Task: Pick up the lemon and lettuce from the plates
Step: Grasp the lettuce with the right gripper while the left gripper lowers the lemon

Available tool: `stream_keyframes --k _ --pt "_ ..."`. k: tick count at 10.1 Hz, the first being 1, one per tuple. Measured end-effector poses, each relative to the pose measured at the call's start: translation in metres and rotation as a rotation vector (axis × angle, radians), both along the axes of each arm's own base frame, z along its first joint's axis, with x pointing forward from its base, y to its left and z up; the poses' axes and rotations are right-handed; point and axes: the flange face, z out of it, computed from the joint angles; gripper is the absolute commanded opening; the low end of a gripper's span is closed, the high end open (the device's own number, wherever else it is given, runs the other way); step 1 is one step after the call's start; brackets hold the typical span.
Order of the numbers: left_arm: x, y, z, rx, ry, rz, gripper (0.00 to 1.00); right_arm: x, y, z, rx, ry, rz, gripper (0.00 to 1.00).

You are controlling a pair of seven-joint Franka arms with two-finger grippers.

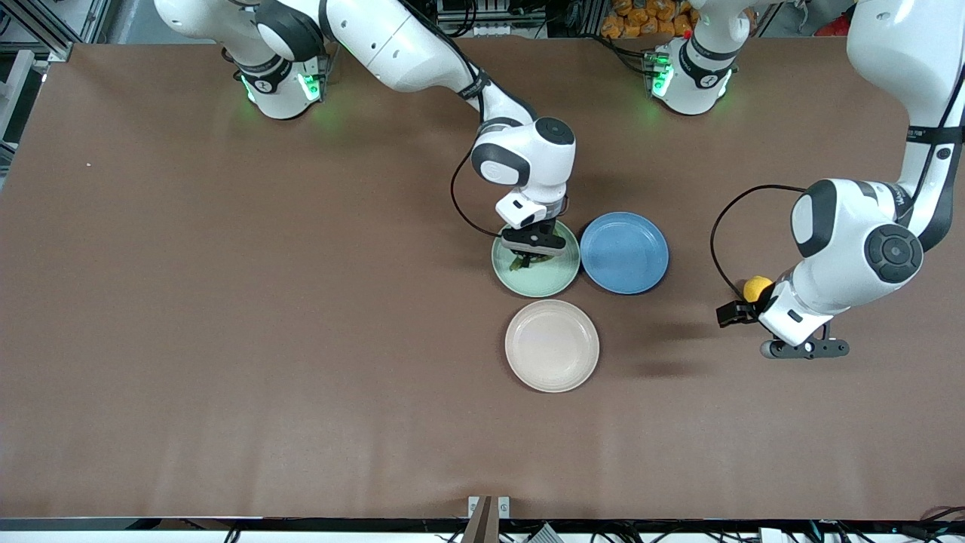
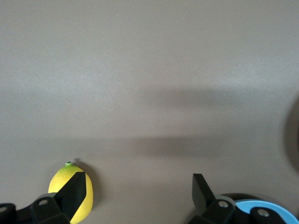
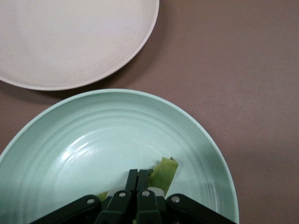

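Right gripper [image 1: 530,254] over mint plate [image 1: 554,280], fingers pinched together on the lettuce [image 3: 164,173] | beige plate [image 1: 552,345] at mint plate's 6 o'clock, empty | blue plate [image 1: 624,252] at its 3 o'clock | left gripper [image 2: 138,186] spread wide, lemon [image 2: 70,191] on table beside one finger.

On the brown surface [image 1: 226,302], well away from its edges, a mint plate [image 1: 562,280], a blue plate [image 1: 624,252] and a cream plate [image 1: 552,345] are placed closely together.
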Motion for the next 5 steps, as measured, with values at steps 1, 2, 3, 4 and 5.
stream_keyframes --k 1,2,3,4,5 --pt "0.001 -0.003 0.008 -0.002 -0.013 0.012 1.00 0.010 -0.003 0.010 0.006 -0.010 -0.015 0.00" --pt "0.003 -0.006 0.016 -0.005 -0.027 0.022 1.00 0.023 -0.009 0.027 0.004 -0.016 -0.037 0.00" --pt "0.005 -0.011 0.023 -0.009 -0.039 0.034 1.00 0.037 -0.017 0.048 0.011 -0.017 -0.059 0.00" --pt "0.005 -0.012 0.030 -0.010 -0.049 0.046 1.00 0.049 -0.024 0.070 0.034 -0.007 -0.079 0.00" --pt "0.005 -0.011 0.038 -0.008 -0.055 0.053 1.00 0.059 -0.033 0.090 0.048 0.015 -0.095 0.00"
